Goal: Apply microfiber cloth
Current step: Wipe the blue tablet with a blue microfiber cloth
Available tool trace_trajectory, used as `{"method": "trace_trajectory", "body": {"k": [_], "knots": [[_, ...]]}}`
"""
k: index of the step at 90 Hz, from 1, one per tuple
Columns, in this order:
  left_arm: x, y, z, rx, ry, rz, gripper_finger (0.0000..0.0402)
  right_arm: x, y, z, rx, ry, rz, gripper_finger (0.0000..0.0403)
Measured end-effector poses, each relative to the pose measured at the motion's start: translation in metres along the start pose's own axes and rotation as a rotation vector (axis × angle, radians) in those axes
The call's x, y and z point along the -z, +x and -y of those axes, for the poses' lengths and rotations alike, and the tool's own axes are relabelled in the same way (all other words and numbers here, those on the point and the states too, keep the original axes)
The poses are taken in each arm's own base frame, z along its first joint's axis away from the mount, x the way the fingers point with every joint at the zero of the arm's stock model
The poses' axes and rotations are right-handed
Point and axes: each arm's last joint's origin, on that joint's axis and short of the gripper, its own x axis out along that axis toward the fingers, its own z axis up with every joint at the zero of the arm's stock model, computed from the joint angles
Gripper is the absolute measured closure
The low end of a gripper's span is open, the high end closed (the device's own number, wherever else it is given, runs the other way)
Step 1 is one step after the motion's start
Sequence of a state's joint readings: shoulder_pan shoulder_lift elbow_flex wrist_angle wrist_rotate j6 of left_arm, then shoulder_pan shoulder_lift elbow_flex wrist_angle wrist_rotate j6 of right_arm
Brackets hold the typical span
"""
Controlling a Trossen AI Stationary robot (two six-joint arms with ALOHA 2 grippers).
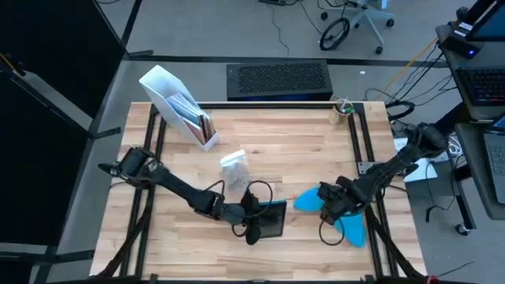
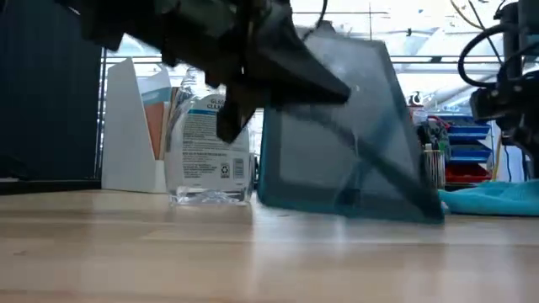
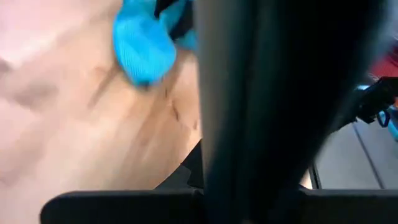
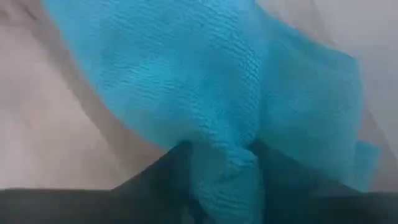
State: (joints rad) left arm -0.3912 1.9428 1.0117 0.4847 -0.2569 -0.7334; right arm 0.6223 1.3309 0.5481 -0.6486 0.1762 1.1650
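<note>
The left gripper clamps the flat dark teal-faced tablet tilted on the wooden desk, presenting it; the right gripper pinches the sky-blue microfiber cloth beside it, ready to wipe.

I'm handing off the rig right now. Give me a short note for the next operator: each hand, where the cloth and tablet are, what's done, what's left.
Left hand: shut on the tablet, holding it tilted with its lower edge on the table.
Right hand: shut on the microfiber cloth, low at the table's right side.
Spray bottle: standing behind the tablet.
Done: tablet and cloth both gripped.
Left: bring the cloth to the tablet's face and wipe; they are still apart.
</note>
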Motion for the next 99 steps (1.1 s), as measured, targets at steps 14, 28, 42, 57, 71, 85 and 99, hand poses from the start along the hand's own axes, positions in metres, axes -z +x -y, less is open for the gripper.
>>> {"method": "trace_trajectory", "body": {"k": [14,28,42,57,71,85,99], "knots": [[0.007,0.009,-0.005,0.037,-0.085,-0.008,0.0391,0.004,0.0,-0.006,-0.049,-0.04,0.031,0.0387],[0.012,0.018,-0.012,0.076,-0.289,-0.04,0.0391,0.004,-0.001,-0.012,-0.097,-0.05,0.058,0.0393],[0.024,0.026,-0.019,0.058,-0.462,-0.069,0.0391,0.003,-0.001,-0.013,-0.101,-0.059,0.079,0.04],[0.035,0.032,-0.023,0.042,-0.588,-0.064,0.0371,0.003,-0.001,-0.013,-0.098,-0.079,0.097,0.0401],[0.037,0.034,-0.026,0.02,-0.671,-0.064,0.0366,0.003,-0.001,-0.013,-0.098,-0.089,0.103,0.0401],[0.037,0.034,-0.026,0.017,-0.715,-0.063,0.0364,0.001,-0.001,-0.016,-0.117,-0.108,0.122,0.0402],[0.039,0.034,-0.027,0.004,-0.698,-0.079,0.0362,0.0,-0.002,-0.016,-0.098,-0.128,0.178,0.0402]]}}
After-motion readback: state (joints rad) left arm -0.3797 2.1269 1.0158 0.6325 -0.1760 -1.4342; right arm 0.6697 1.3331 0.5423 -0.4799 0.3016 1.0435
